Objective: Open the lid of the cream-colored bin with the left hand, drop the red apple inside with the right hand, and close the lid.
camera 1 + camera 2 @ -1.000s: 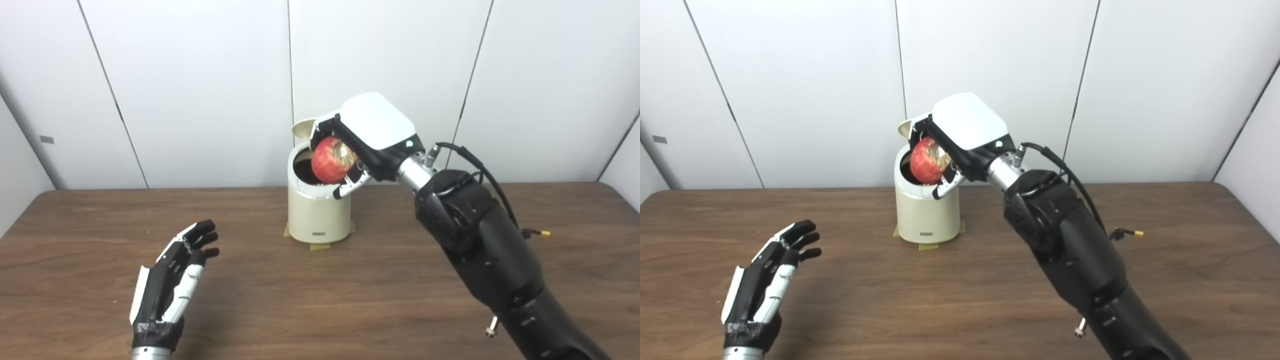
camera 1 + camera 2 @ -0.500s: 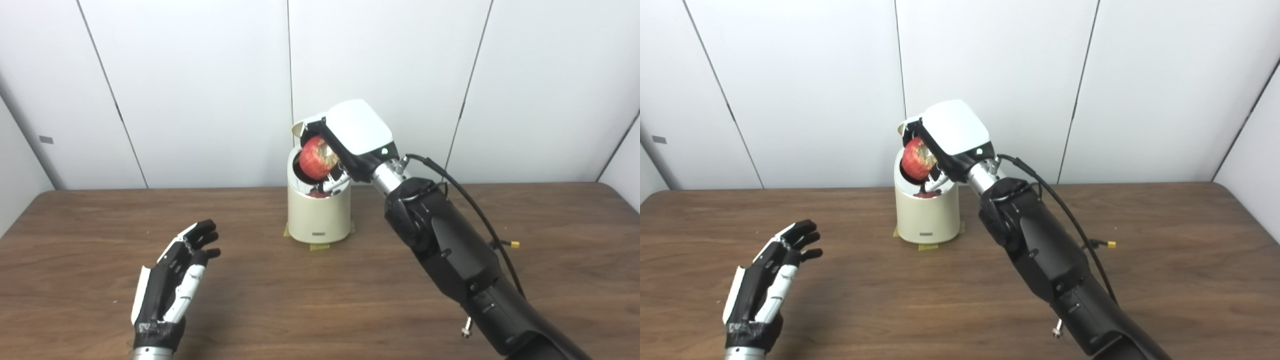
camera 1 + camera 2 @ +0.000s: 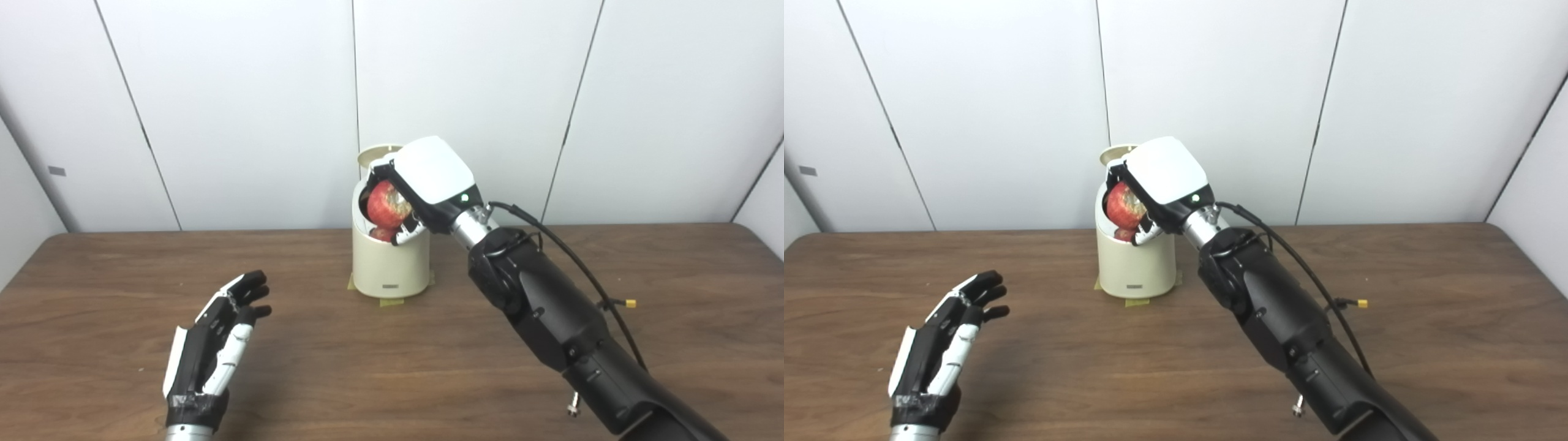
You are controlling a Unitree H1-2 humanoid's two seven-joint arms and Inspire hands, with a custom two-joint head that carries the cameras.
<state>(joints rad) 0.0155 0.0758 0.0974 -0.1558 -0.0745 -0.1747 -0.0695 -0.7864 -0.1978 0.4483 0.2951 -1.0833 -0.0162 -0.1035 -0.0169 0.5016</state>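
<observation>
While the red apple [image 3: 384,204] is gripped by the right hand [image 3: 422,184] over the cream-colored bin [image 3: 390,263], an off-centre release risks the rim being struck; the left hand [image 3: 214,343] is held open, empty, well left of the bin.

A bare test lab: plain white wall panels [image 3: 245,110] behind the right hand [image 3: 429,177], a wood-grain table [image 3: 367,367] beneath it, yellow tape [image 3: 392,301] marking the bin's [image 3: 392,263] spot.

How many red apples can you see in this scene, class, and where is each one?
2. One red apple is held in the right hand at the cream-colored bin opening. A second red apple shows just below it inside the bin. More may lie hidden deeper inside.
</observation>
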